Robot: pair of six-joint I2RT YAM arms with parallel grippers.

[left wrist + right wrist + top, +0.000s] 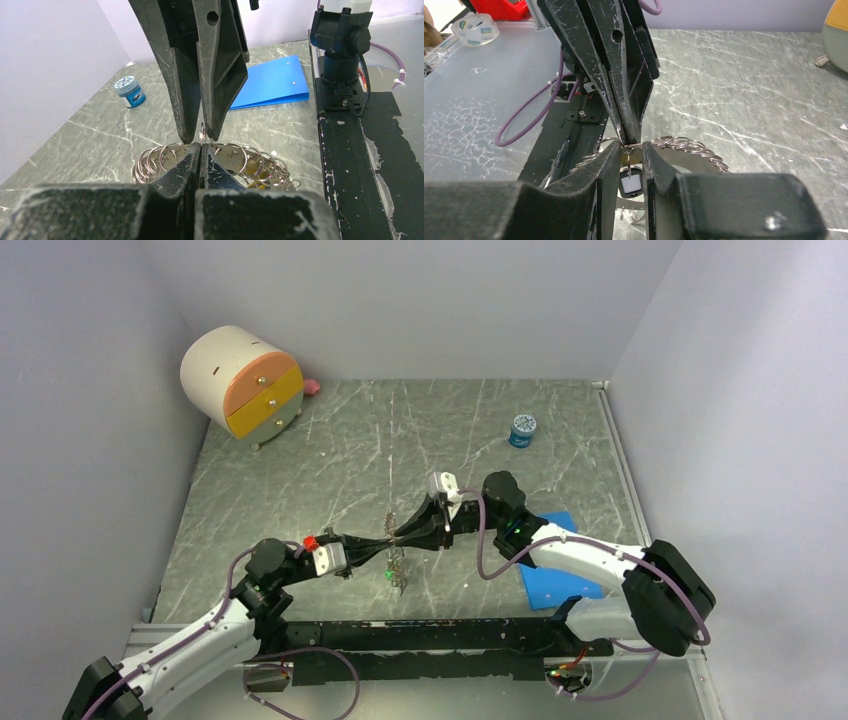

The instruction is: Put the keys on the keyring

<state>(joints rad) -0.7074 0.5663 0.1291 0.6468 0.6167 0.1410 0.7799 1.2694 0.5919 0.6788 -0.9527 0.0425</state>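
The keyring (392, 532) is a silvery hoop strung with several small split rings, held above the table's middle between both grippers. In the left wrist view the keyring (235, 159) lies just past my left gripper (201, 149), which is shut on a thin small split ring. My right gripper (630, 149) is closing on the hoop's flat band (684, 146) between its fingers. A black key (630, 181) hangs on a small ring below it. A yellow key head (257, 184) shows under the hoop. More keys (397, 572), one of them green, dangle below.
A blue jar (522, 430) stands at the back right. A blue folder (560, 570) lies under the right arm. A round drawer cabinet (243, 382) sits at the back left with a pink item (311, 387) beside it. A tape roll (474, 29) lies off the table.
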